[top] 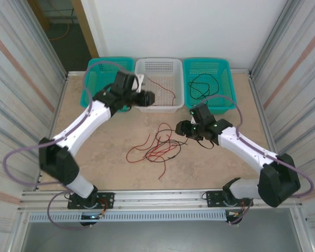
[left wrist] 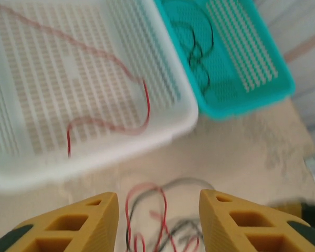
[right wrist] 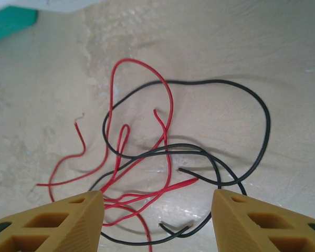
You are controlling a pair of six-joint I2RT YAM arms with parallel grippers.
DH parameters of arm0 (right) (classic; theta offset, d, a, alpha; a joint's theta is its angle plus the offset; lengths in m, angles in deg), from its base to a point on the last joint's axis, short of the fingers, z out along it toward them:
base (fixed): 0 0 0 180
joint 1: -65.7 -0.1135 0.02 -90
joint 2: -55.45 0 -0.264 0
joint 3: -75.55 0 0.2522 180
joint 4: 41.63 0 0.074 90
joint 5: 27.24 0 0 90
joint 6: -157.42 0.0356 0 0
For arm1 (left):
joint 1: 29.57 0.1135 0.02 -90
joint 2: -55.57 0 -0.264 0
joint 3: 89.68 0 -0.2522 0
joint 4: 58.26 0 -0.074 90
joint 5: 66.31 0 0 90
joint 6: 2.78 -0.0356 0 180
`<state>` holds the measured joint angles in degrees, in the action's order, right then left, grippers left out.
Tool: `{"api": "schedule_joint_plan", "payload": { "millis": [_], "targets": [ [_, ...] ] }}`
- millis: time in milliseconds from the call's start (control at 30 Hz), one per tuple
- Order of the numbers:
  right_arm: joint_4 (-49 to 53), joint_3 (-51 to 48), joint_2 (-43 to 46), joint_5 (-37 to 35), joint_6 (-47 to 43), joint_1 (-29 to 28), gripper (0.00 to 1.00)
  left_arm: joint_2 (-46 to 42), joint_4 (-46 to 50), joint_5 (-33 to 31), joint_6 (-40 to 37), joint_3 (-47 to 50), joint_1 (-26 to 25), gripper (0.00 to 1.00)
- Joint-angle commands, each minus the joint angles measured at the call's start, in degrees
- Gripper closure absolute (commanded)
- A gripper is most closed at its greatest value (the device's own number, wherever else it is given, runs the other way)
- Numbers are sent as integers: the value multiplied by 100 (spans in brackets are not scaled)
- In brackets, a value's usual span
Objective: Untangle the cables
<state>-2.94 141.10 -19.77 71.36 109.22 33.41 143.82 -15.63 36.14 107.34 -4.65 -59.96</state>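
Observation:
A loose tangle of red and black cables [top: 158, 146] lies on the beige table in the middle. My right gripper [top: 181, 129] hovers at the tangle's right edge. In the right wrist view it [right wrist: 157, 197] stands open above the crossed wires [right wrist: 169, 168] with nothing between its fingers. My left gripper [top: 150, 98] hangs over the front wall of the white basket [top: 158, 108]. Seen from the left wrist it [left wrist: 157, 199] is open and holds nothing, with the blurred tangle [left wrist: 163, 204] on the table beyond. One red cable [top: 167, 90] [left wrist: 147, 102] lies alone inside the white basket [left wrist: 94, 157].
A teal basket [top: 223, 102] [left wrist: 241, 102] at the back right holds a black cable [top: 195, 80] [left wrist: 197, 52]. Another teal basket [top: 92, 86] stands at the back left, partly behind my left arm. Corrugated walls close in both sides.

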Motion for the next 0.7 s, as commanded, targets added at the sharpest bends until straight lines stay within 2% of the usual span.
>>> {"api": "schedule_joint_plan", "payload": {
  "millis": [0,133,300,433,667],
  "targets": [
    [-76,390,-301,4,-247,-221,44,-748,43,-214,-84,1115,-95,55],
    [-187,583,-695,79,-233,-258,45,-1080,212,-254,109,2078,-154,60],
    [-166,788,-976,114,-171,-335,46,-808,636,-607,197,2355,-541,66],
    [-148,738,-918,45,-180,-387,46,-635,849,-700,315,2569,-805,61],
    [-230,707,-1020,142,-136,-441,46,-475,831,-995,452,2801,-829,54]
  ]
}}
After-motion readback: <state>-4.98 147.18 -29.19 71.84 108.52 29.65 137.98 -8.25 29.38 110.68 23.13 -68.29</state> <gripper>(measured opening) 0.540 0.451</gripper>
